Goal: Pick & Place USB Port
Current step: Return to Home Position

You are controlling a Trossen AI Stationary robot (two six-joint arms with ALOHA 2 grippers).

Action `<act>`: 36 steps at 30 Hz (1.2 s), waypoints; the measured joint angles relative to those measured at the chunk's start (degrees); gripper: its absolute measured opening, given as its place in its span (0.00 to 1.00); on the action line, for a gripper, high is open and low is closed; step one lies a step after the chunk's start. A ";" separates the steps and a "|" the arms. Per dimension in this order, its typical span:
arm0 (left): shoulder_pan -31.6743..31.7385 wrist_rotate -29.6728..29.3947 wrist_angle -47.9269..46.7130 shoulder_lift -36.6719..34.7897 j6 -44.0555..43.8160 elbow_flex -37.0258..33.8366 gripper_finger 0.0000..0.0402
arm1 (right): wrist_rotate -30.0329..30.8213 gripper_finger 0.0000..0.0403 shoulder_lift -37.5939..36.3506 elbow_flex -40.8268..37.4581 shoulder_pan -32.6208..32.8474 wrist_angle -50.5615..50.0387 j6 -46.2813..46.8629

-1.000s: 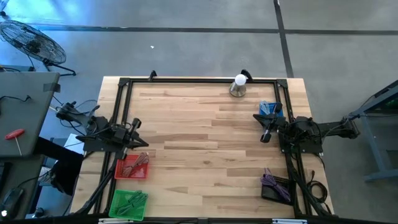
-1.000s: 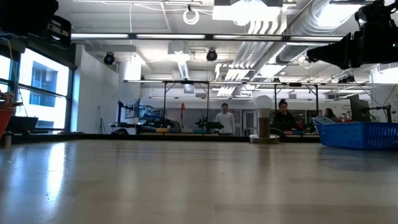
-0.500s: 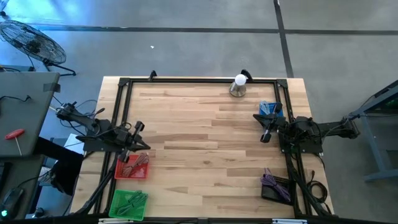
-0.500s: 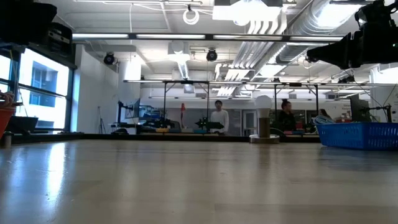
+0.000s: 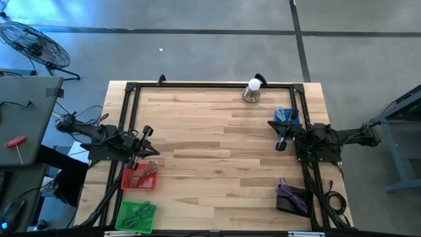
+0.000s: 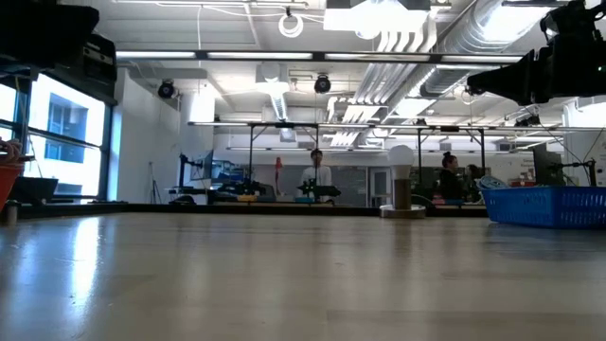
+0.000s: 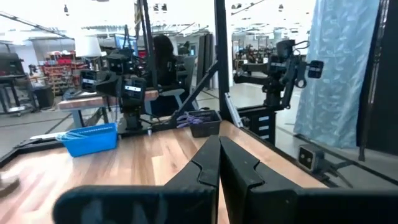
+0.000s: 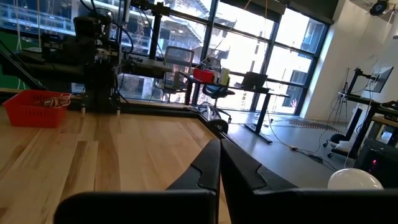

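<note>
1. Purple charger cable lies bunched in the black rectangular bin at the right edge of the light wooden table, toward the bottom of the high view.
2. The light blue charger cable sits in the blue plastic basket, farther up the same right edge and just beside the right arm.
3. The pink charger cable rests in the red plastic bin on the left edge. Just below it in the high view, the green plastic bin holds a green cable.
4. The left gripper hangs over the table's left edge, just above the red plastic bin in the high view. Its jaws are closed on nothing, and the left wrist view shows the two dark fingers pressed together.
5. The right gripper is at the right edge, between the blue plastic basket and the black rectangular bin. Its jaws are likewise closed and empty, fingers meeting.
6. A white round bulb on a metal base stands at the table's far edge, well apart from both grippers.
7. In the low view, a person stands in the room far behind the table.
</note>
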 joint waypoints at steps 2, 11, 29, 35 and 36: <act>3.94 3.40 -0.02 0.00 0.00 0.00 0.00 | 0.00 0.01 -0.01 0.00 -0.01 0.00 -0.01; 15.15 7.04 -1.47 -0.02 -0.18 -0.09 0.00 | 0.00 0.01 -0.01 0.00 0.00 0.00 0.00; 23.69 7.24 -6.03 -0.02 -3.02 -0.15 0.00 | 0.00 0.01 0.00 0.00 -0.01 -0.01 -0.01; 23.67 7.36 -6.01 -0.02 -3.17 -0.15 0.00 | 0.00 0.00 -0.01 0.00 0.01 0.00 -0.01; 23.66 7.34 -6.00 -0.02 -3.33 -0.15 0.00 | 0.00 0.01 0.00 0.00 0.01 -0.02 -0.01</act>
